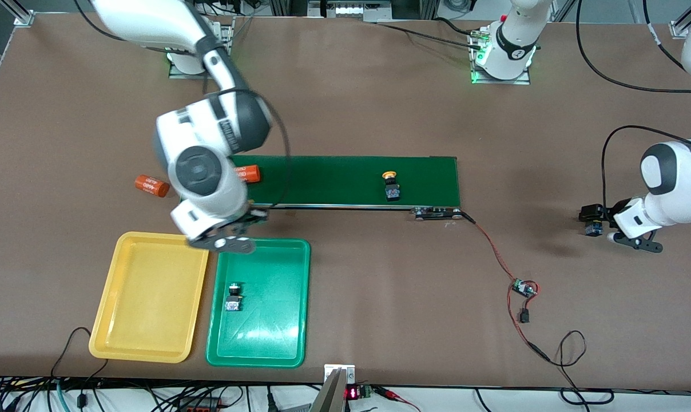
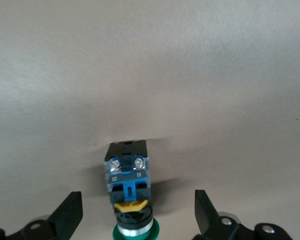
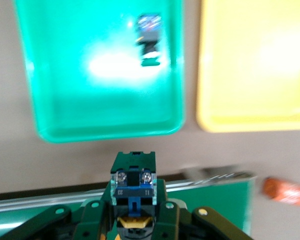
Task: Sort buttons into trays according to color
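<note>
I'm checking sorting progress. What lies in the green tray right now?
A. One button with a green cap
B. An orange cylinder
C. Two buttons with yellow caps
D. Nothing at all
A: the front view shows a single green-capped button lying in the green tray, while the yellow tray beside it holds none.

A dark-green conveyor belt (image 1: pixel 345 180) crosses the table. One orange cylinder (image 1: pixel 151 186) lies just beside its end; another (image 1: pixel 248 173), apparently alike, rests on the belt.
</note>
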